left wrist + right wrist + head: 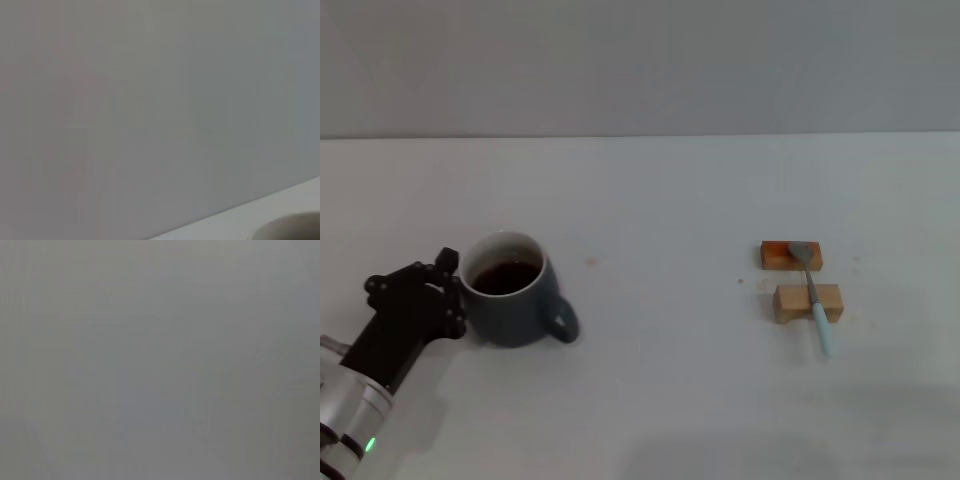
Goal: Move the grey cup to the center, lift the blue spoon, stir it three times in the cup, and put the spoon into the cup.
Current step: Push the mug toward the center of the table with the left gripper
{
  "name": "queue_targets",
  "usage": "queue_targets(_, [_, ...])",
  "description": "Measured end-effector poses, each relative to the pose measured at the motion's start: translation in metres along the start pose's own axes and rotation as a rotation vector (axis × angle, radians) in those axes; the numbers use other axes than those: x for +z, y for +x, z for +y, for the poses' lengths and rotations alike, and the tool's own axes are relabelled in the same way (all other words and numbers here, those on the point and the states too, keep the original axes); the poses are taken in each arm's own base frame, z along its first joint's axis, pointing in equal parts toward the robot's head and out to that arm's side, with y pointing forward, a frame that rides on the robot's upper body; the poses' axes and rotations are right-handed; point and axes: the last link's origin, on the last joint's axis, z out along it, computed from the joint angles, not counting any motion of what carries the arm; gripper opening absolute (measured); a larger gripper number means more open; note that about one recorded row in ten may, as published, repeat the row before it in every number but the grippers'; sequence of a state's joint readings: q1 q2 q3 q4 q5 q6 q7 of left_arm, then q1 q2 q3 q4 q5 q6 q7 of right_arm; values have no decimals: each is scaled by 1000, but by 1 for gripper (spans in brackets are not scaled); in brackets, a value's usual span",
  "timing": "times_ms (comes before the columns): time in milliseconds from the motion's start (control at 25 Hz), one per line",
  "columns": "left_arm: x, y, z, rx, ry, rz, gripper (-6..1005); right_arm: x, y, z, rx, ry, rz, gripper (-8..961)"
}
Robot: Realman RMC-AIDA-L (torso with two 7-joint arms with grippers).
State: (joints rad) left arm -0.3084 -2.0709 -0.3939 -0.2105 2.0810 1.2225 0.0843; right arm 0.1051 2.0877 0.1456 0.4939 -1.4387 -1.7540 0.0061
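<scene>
The grey cup [515,300] stands at the left of the white table [660,200] in the head view, dark brown liquid inside and its loop handle turned toward the table's front right. My left gripper [454,292] is open right against the cup's left wall, one finger near the rim and the other lower down. The blue spoon [813,295] lies far to the right, its metal bowl on the far wooden block [782,255] and its pale handle crossing the near block [795,303]. The right gripper is out of view.
A grey wall rises behind the table's far edge. The left wrist view shows that wall, a strip of table and a dark curved shape [295,229] in one corner. The right wrist view is plain grey.
</scene>
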Motion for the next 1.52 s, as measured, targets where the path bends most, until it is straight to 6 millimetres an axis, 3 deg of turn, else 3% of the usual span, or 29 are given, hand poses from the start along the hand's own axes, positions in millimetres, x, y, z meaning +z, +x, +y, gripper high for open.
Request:
queue_targets(400, [5, 6, 22, -21, -82, 25, -2, 1, 0, 1, 1, -2, -1, 698])
queue_targets(800, [3, 0, -4, -25, 33, -8, -1, 1, 1, 0, 1, -1, 6, 697])
queue_targets(1520, [14, 8, 26, -57, -76, 6, -2, 3, 3, 4, 6, -23, 12, 695])
